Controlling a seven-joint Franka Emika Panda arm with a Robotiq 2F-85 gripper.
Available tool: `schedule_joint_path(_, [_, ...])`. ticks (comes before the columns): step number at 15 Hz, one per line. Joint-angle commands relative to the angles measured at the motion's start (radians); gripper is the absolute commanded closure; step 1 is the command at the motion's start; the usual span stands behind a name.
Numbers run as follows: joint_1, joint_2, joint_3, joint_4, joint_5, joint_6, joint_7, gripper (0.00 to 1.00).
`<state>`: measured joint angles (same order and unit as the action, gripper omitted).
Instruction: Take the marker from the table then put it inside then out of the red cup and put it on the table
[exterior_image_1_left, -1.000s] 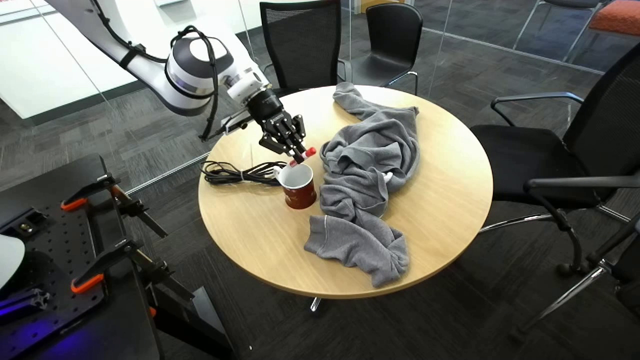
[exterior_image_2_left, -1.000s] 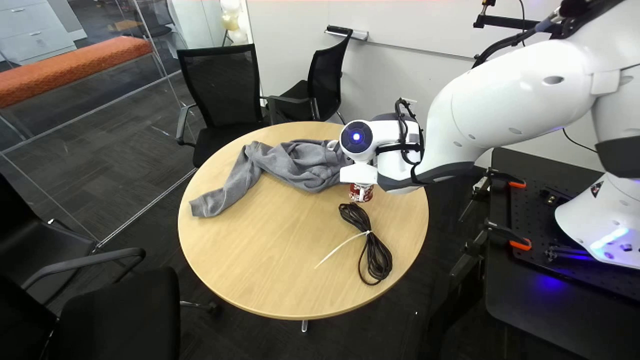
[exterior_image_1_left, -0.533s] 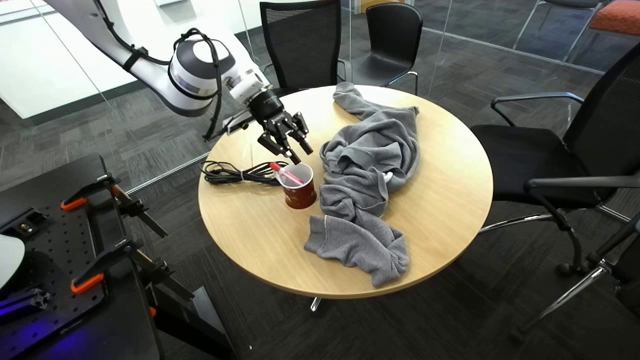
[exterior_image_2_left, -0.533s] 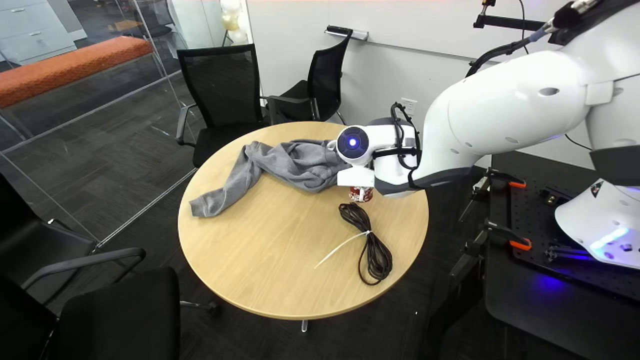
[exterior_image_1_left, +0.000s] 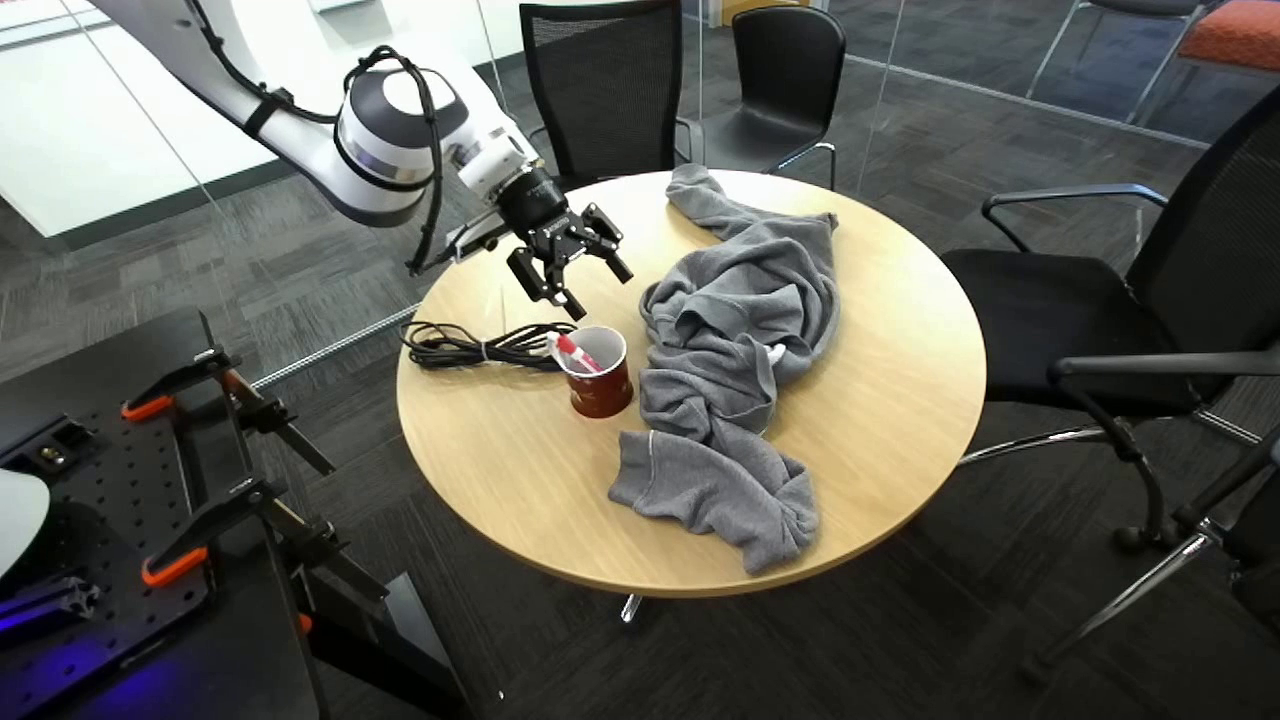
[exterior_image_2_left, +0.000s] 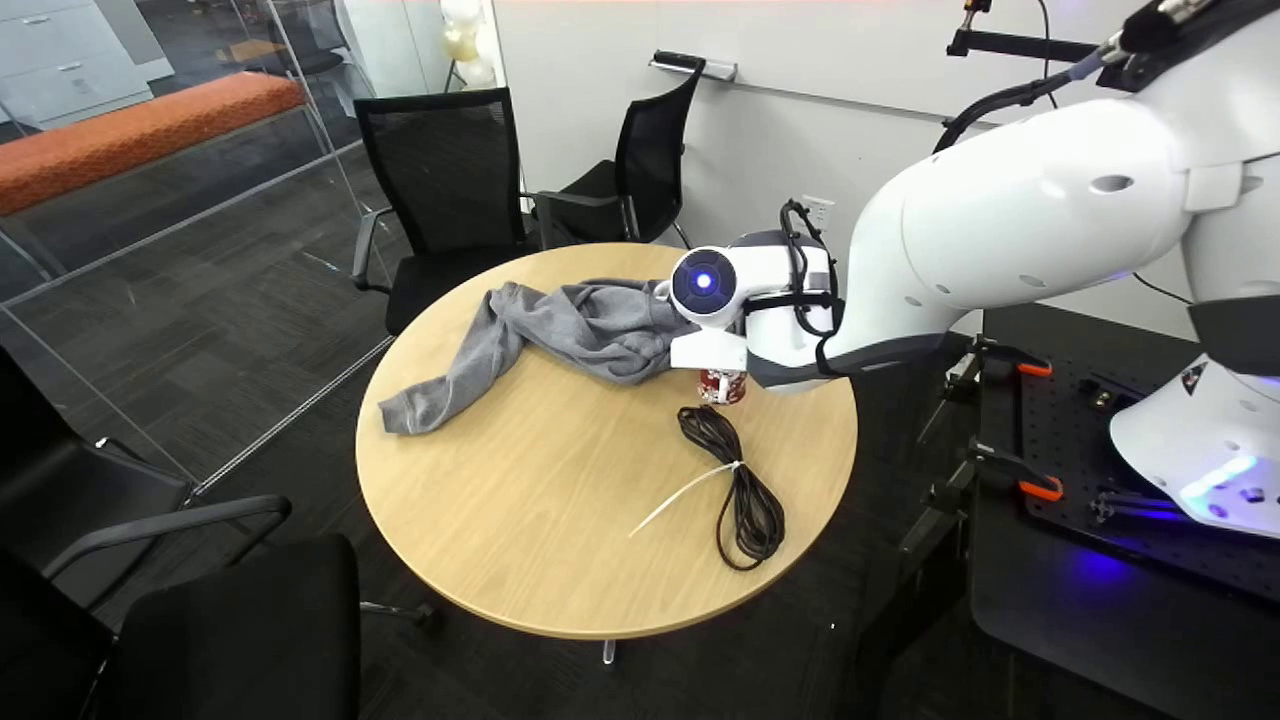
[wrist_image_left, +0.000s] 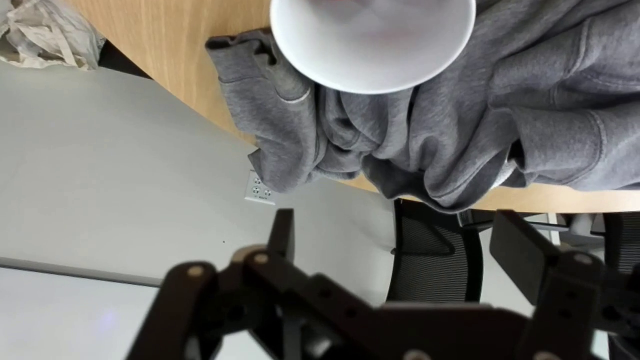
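The marker (exterior_image_1_left: 577, 353), white with red, leans inside the red cup (exterior_image_1_left: 602, 395), its upper end by the rim on the handle side. Upright on the round wooden table (exterior_image_1_left: 480, 430), the cup shows its pale inside (wrist_image_left: 375, 45) at the top of the wrist view. A faint red patch at that frame's top edge is too cut off to make out. Just above and behind the cup, my gripper (exterior_image_1_left: 598, 289) has its jaws wide apart with nothing between them. The arm hides the gripper in an exterior view, where part of the cup (exterior_image_2_left: 722, 386) shows.
A crumpled grey cloth (exterior_image_1_left: 735, 340) lies right beside the cup. On the cup's handle side is a black coiled cable (exterior_image_1_left: 480, 348) with a pale tie (exterior_image_2_left: 690, 495). Black chairs (exterior_image_1_left: 605, 90) stand around the table.
A second ago my gripper was shut on the marker above the cup. The jaws have spread, the marker has dropped into the cup, and the gripper has risen slightly.
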<state>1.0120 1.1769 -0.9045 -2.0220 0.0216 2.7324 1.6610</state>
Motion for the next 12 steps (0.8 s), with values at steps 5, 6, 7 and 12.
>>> schedule_joint_path(5, [0.002,-0.129,-0.035,-0.074,-0.027,0.04,-0.046,0.0])
schedule_joint_path(6, [-0.023,-0.161,-0.021,-0.08,-0.032,0.071,-0.089,0.0])
schedule_joint_path(7, [-0.044,-0.195,-0.01,-0.088,-0.036,0.109,-0.139,0.0])
schedule_joint_path(12, [-0.145,-0.347,0.054,-0.132,-0.03,0.252,-0.4,0.0])
